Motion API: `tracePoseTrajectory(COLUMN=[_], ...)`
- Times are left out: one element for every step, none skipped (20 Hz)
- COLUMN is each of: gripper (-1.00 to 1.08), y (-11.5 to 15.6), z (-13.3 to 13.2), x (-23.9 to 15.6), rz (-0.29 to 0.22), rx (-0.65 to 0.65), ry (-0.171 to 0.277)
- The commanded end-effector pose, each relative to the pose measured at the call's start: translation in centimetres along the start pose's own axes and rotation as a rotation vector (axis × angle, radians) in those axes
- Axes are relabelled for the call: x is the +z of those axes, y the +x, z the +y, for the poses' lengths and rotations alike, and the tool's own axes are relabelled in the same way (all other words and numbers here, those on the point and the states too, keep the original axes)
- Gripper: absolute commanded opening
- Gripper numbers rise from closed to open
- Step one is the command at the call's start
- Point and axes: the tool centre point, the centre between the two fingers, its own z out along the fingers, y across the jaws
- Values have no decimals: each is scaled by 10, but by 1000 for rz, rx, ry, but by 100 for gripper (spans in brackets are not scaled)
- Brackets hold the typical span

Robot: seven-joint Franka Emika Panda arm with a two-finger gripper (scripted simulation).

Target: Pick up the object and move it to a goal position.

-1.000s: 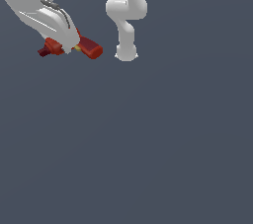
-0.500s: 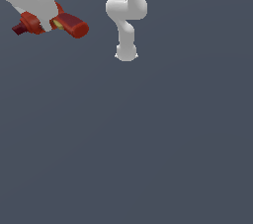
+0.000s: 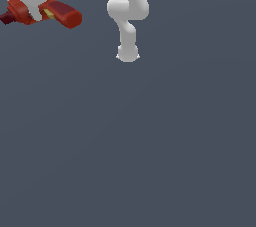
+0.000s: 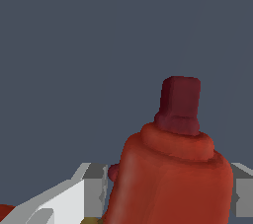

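Upper left of exterior frame: white two-finger gripper [image 3: 35, 13] clamped across the small red drill-shaped object [image 3: 47, 12] with yellow patch, its long axis lying crosswise to the fingers [image 4: 94, 191], dark cylindrical end pointing frame-left, carried above grey floor [image 3: 150, 146].

Flat grey floor [image 3: 150, 161], arm base [image 3: 127, 55]

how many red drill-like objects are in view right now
1. The red drill-like object is held in the tool at the exterior view's upper left; the wrist view shows the same one. No others are visible.
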Motion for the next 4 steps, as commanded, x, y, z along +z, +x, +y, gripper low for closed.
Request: tracePoseTrajectory(gripper=[-100, -100, -100, -100], y=[0, 0, 0, 0], z=[1, 2, 2, 2], x=[-5, -5, -6, -6], rz=[4, 4, 4, 4], rx=[0, 0, 0, 0], ry=[1, 1, 1, 1])
